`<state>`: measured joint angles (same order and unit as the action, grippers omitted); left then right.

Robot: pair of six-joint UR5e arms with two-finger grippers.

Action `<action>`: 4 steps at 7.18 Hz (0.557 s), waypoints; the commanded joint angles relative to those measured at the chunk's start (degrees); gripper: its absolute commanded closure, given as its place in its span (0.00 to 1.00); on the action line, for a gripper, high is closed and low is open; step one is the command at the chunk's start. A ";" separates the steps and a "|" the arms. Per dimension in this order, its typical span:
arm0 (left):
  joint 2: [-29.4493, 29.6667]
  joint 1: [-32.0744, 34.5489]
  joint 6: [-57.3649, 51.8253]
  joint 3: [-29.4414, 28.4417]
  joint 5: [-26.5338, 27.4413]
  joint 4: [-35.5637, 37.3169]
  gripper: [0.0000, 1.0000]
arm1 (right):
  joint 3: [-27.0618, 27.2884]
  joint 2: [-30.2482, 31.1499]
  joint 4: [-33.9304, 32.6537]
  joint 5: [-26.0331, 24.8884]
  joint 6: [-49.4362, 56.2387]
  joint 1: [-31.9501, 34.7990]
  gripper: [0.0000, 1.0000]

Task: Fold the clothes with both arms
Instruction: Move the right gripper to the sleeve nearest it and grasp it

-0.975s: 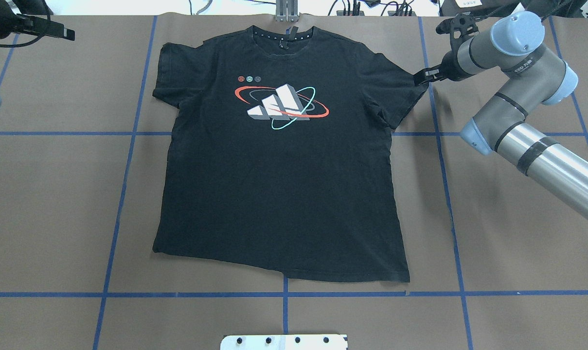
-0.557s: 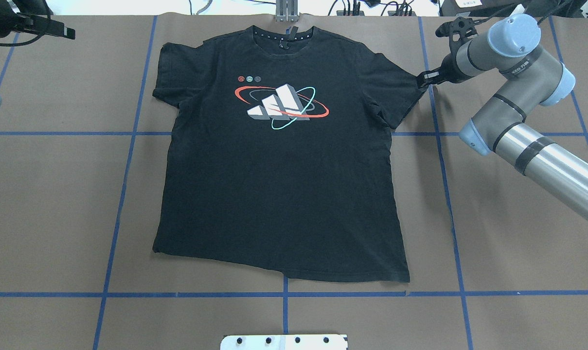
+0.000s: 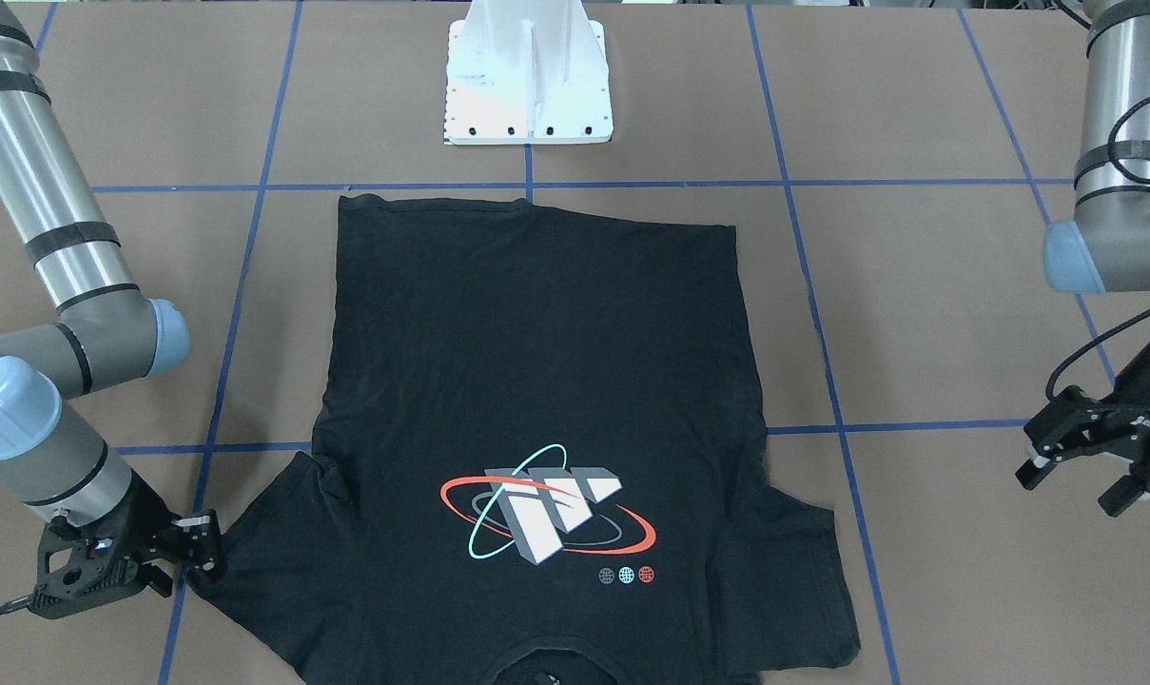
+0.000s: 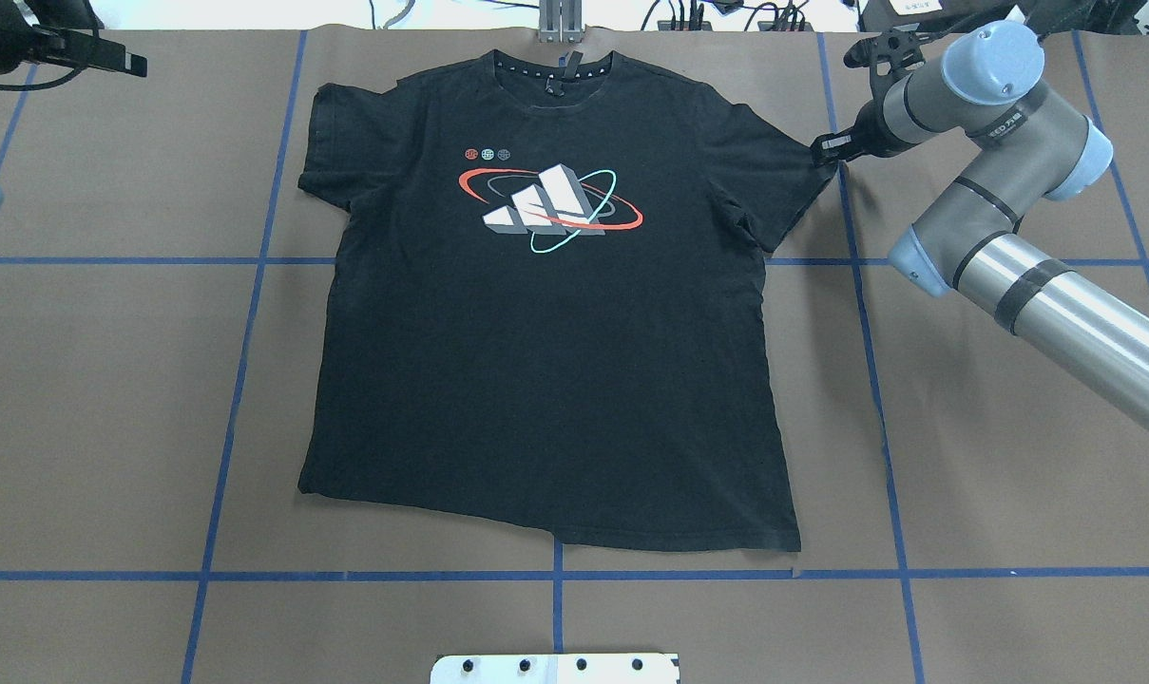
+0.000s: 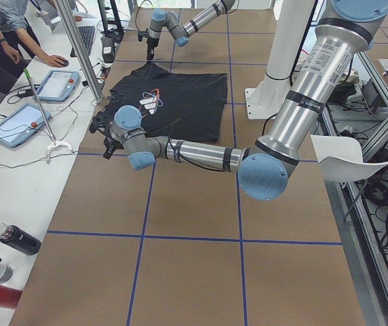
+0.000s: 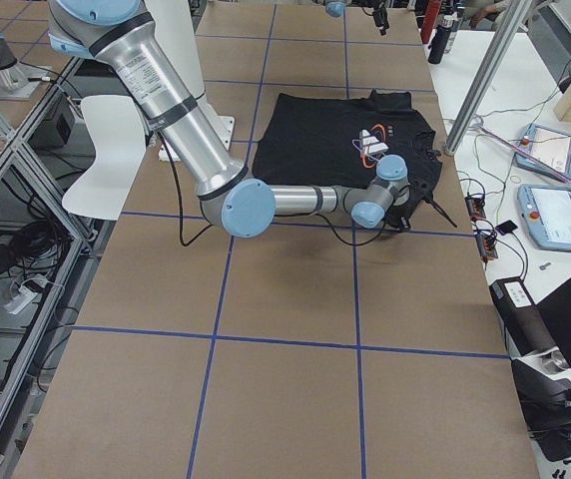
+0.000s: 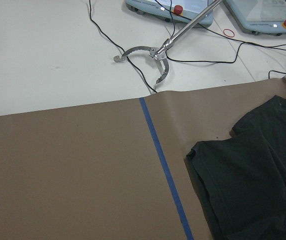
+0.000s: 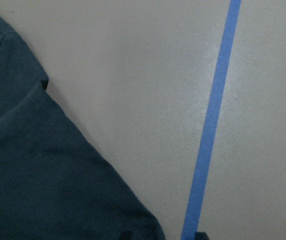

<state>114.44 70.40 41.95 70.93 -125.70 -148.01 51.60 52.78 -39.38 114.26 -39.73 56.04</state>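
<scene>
Right gripper (image 3: 197, 552), fingers apart, straddles a sleeve tip (image 3: 237, 557) of the flat T-shirt (image 3: 536, 362), poised to pinch; left gripper (image 3: 1069, 485) hovers aside, fingers likewise spread.

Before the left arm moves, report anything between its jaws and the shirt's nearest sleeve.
Nothing visible does. Only bare brown paper and one flat blue tape line lie between the left arm jaws and that sleeve.

A robotics lab. A large table (image 4: 108, 380), covered in brown paper and taped into blue squares, carries a white pedestal (image 3: 529, 76) and two jointed robot arms (image 3: 61, 238). Beside the table, a white bench (image 5: 4, 176) holds control tablets (image 5: 60, 84) with red stop buttons, loose black cables (image 7: 103, 35) and drink bottles (image 5: 16, 239). Aluminium frame posts (image 5: 79, 51) stand at the table's edge, with a person (image 5: 1, 34) at the bench.
</scene>
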 commanded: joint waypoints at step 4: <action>0.08 0.00 0.24 0.09 -0.07 0.00 0.00 | 0.08 -0.14 0.00 0.35 -0.09 -0.14 1.00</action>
<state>114.51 70.40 42.12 71.01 -125.77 -148.01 51.53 52.71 -39.37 114.39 -39.74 55.90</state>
